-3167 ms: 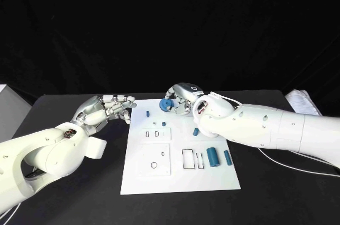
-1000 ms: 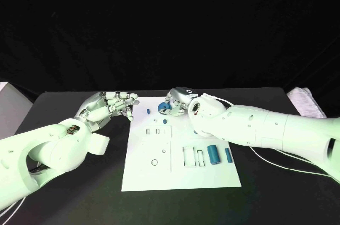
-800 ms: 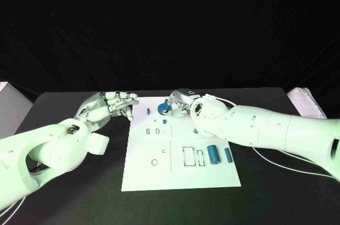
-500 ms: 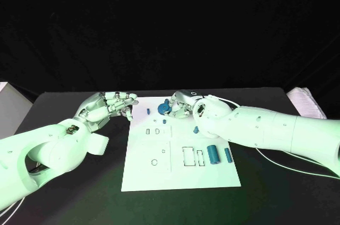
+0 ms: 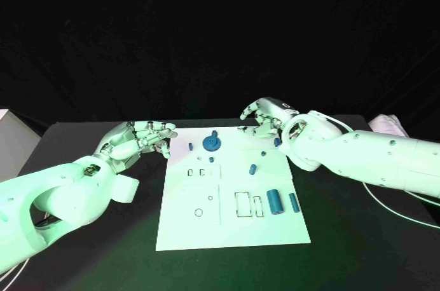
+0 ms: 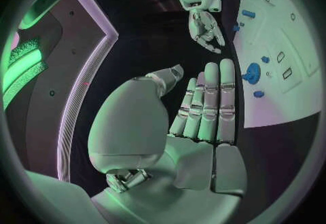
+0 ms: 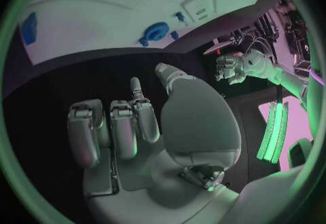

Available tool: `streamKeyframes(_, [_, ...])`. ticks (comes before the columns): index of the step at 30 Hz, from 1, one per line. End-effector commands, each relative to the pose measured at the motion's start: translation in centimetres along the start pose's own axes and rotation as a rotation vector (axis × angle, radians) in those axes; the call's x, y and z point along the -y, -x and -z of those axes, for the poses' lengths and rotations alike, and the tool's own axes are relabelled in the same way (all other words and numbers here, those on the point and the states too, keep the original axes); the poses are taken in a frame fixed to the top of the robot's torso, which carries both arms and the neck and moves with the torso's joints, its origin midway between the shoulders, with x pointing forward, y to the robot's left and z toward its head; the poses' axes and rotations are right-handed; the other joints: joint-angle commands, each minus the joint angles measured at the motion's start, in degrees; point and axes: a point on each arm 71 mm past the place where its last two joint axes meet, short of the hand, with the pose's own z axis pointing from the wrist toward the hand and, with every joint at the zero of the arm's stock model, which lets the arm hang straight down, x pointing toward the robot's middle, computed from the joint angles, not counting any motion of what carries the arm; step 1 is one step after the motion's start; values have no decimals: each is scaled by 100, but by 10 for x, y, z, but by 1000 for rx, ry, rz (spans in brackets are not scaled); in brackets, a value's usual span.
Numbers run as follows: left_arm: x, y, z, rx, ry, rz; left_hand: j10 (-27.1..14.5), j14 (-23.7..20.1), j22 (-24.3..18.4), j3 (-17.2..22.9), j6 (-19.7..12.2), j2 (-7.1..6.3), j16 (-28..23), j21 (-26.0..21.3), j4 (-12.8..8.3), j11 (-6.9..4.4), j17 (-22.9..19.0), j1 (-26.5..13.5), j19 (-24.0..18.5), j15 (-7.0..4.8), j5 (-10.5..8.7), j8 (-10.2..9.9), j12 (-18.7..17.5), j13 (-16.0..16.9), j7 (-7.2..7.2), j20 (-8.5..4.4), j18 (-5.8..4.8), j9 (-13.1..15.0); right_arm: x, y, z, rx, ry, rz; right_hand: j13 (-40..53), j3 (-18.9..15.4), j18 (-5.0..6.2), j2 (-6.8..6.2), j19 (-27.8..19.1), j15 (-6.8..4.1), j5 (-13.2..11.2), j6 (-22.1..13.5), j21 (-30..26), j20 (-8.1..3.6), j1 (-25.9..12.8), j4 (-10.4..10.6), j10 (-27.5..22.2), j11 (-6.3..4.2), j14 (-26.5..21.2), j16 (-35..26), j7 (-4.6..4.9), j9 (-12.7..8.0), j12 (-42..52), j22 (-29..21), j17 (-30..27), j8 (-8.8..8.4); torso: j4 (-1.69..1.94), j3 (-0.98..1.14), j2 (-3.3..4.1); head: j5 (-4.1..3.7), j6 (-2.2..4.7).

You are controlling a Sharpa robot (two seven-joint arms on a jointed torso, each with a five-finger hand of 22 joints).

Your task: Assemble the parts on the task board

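I see the black table [image 5: 82,240] with wide bare margins around the white rectangular task board [image 5: 229,230]. My left silver hand [image 5: 142,137] hovers off the board's far-left corner, fingers spread, empty. My right silver hand [image 5: 264,116] hangs above the far-right corner, fingers apart, holding nothing. A round blue gear part [image 5: 212,141] sits on the board's far end; smaller blue pieces are hard to make out.
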Motion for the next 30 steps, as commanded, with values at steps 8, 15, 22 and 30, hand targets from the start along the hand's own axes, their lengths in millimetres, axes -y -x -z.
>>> streamKeyframes(8, [1,-1,-1,-16,-10,2,-22,-43,7,31,-34,25,38,16,-2,-11,-6,-38,-31,9,0,-21,-9,5,4,-3,81,6,52,18,22,-114,23,-94,914,-3,-82,-194,610,-26,-397,-10,31,-2,639,-360,15,8,585,7,10,-24,-103,1506,1464,-72,-39,33,-3,-87,24])
streamKeyframes(15, [1,-1,-1,-17,-10,2,-20,-44,9,32,-33,24,39,20,-5,-12,-7,-36,-34,9,-1,-20,-8,6,2,-3,81,7,82,13,32,-143,-19,-52,887,-13,-82,-217,610,-35,-377,-43,31,-15,784,-433,-13,0,587,10,5,-36,-141,1506,1471,-102,-41,32,4,-102,11])
streamKeyframes(22, [0,-1,-2,-18,-10,3,-20,-44,9,32,-33,24,39,20,-5,-12,-7,-36,-34,9,-1,-20,-8,6,2,-3,81,7,98,4,38,-172,-53,-22,886,-32,-82,-231,610,-29,-366,-69,31,-14,799,-440,-15,-3,588,12,6,-43,-142,1506,1475,-120,-30,20,-2,-100,-21])
streamKeyframes(30, [0,0,-2,-18,-10,2,-20,-44,9,32,-33,24,39,20,-5,-12,-7,-36,-34,9,-1,-20,-8,6,2,-3,81,7,105,-1,36,-166,-77,-4,889,-47,-82,-220,610,-18,-338,-86,31,-9,795,-429,-12,0,591,16,13,-48,-140,1506,1484,-133,-24,11,-4,-93,-36])
